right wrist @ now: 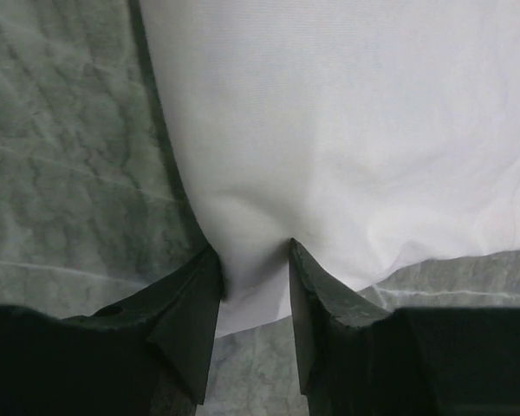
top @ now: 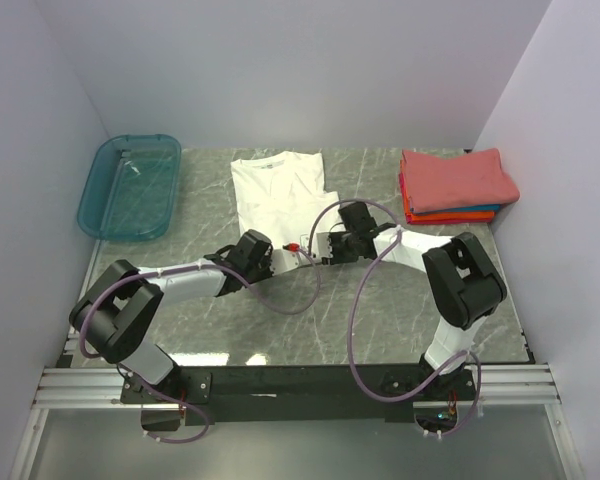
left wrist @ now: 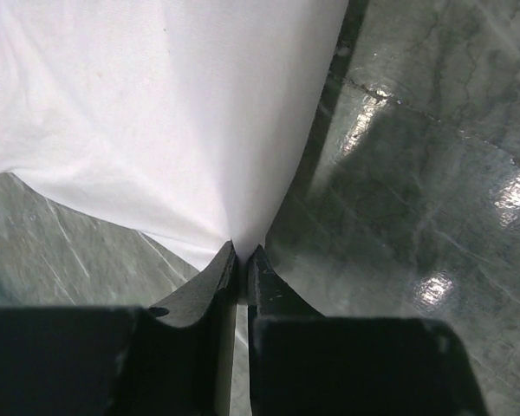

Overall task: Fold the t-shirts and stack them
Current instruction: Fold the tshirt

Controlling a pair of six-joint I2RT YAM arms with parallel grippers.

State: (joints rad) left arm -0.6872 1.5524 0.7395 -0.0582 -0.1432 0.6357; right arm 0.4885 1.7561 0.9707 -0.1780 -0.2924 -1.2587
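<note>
The white tee [top: 278,190] lies flat at the back centre of the table, collar away from me. A small red cable connector [top: 294,245] shows at its near edge. My left gripper [top: 263,255] is at the tee's near left corner, shut on white cloth [left wrist: 173,130] with the fingertips [left wrist: 223,260] pinched tight. My right gripper [top: 330,243] is at the near right edge. Its jaws stand a little apart with a thick fold of white cloth [right wrist: 329,121] filling the gap between the fingers [right wrist: 199,277]. A stack of folded tees [top: 456,185], coral-red on top with orange and blue below, sits at the back right.
A teal plastic bin [top: 130,186] stands at the back left. The grey marble table top [top: 310,330] runs to white walls on three sides. Purple cables loop from both arms over the near middle.
</note>
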